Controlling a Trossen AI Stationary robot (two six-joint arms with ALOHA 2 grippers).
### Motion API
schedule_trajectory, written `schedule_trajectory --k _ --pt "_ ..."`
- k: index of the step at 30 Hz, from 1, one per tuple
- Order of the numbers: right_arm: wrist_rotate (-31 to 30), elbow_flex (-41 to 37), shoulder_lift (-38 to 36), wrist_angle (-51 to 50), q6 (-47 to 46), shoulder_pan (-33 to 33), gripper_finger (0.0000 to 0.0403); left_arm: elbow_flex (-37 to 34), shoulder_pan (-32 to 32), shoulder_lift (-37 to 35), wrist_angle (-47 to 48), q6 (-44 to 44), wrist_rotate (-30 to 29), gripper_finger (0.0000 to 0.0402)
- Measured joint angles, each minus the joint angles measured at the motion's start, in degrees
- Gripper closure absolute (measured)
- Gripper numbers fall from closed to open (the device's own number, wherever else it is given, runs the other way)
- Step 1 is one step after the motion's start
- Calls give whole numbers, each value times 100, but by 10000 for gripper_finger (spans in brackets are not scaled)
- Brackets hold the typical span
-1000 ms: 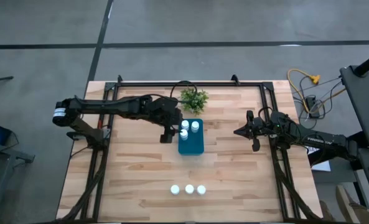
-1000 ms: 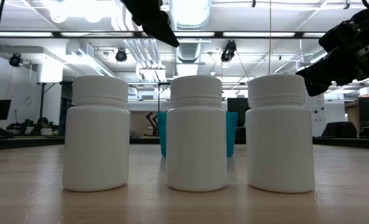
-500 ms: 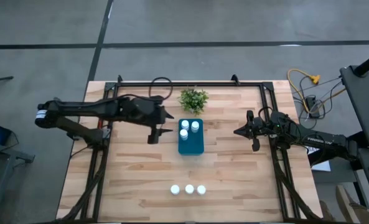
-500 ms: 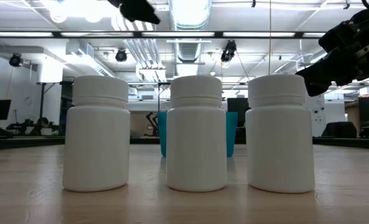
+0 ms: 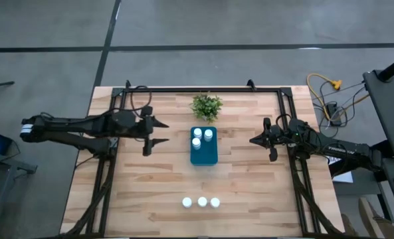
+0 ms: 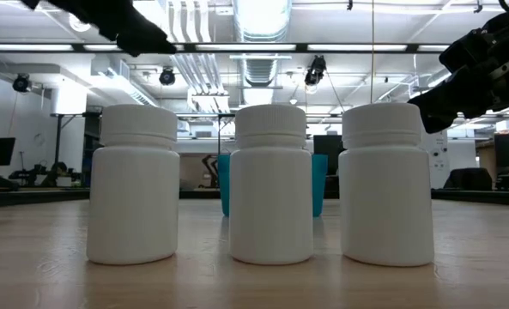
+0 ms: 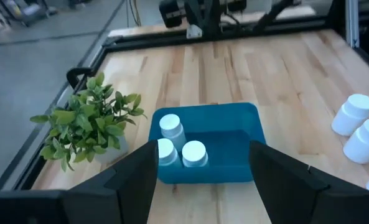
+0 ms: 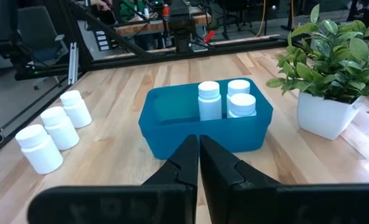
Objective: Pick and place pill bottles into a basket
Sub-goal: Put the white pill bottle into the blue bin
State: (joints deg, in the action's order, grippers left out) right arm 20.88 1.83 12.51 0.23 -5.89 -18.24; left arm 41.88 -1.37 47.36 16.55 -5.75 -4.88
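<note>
Reaching next for the three pill bottles (image 5: 201, 202) standing near the surface's front edge, bring your released, empty left pincer (image 5: 148, 133) down squarely over one cap; three already sit in the basket (image 5: 203, 154). Right pincer (image 5: 270, 141) waits clenched.

You are looking at frames where no text, label, brand, number or sign is showing clearly enough to read. The pill bottles (image 6: 271, 184) are facing the low camera with plain white sides, and nothing printed is appearing on them or on the basket (image 8: 204, 121) lying ahead of the right gripper's fingers.
</note>
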Motion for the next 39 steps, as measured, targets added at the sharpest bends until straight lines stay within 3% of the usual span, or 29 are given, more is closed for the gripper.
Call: schedule_trajectory --k 9,14,17,24,28,39 --pt "0 0 8 -2 -13 -2 394 -1287 0 -872 -921 108 36 171" --pt "2 0 9 -5 -13 0 394 -1981 0 -1093 -1723 139 686 171" --pt "2 0 9 -4 -13 0 394 -2335 4 -1208 -2114 209 785 171" --pt "4 0 9 -6 -41 0 394 -2730 2 -1564 -2156 241 691 171" --pt "3 0 9 -7 -71 -1 394 -2732 2 -1842 -1919 226 439 171" --pt "2 0 9 -9 -125 -1 394 -2732 7 -2399 -1143 357 452 171"
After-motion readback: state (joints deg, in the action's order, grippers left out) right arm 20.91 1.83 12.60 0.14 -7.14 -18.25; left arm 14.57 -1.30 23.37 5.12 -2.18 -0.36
